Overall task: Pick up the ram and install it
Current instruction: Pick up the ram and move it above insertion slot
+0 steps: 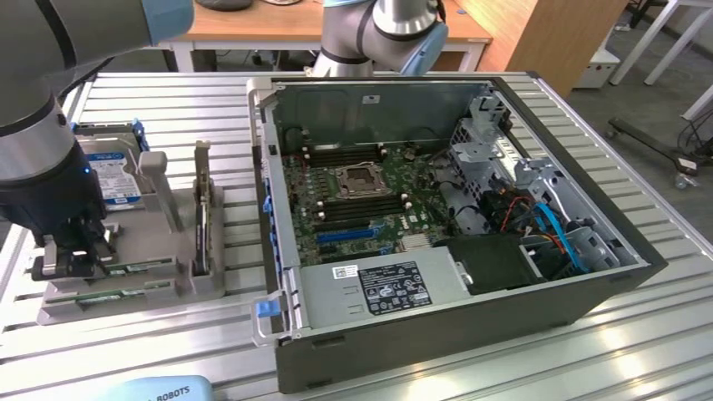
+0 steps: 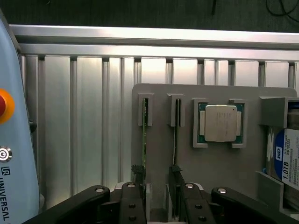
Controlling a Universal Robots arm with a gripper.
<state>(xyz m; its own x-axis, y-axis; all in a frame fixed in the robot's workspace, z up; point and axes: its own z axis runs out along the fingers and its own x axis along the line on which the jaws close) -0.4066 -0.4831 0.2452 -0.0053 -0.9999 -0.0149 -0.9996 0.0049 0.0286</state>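
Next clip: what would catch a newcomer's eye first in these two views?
The open computer case, motherboard bare, dominates the exterior view's centre and right. On that view's left, the pincer hangs open low over a grey tray where two ram sticks stand on edge, beside a silver CPU chip and a hard drive.

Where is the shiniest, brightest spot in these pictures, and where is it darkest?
Exterior view: light glares white off the table slats beside the computer case, whose near wall is dark. Wrist view: the table slats gleam in soft streaks, the silver CPU chip catches light, and the dark strip beyond the table's edge is darkest.
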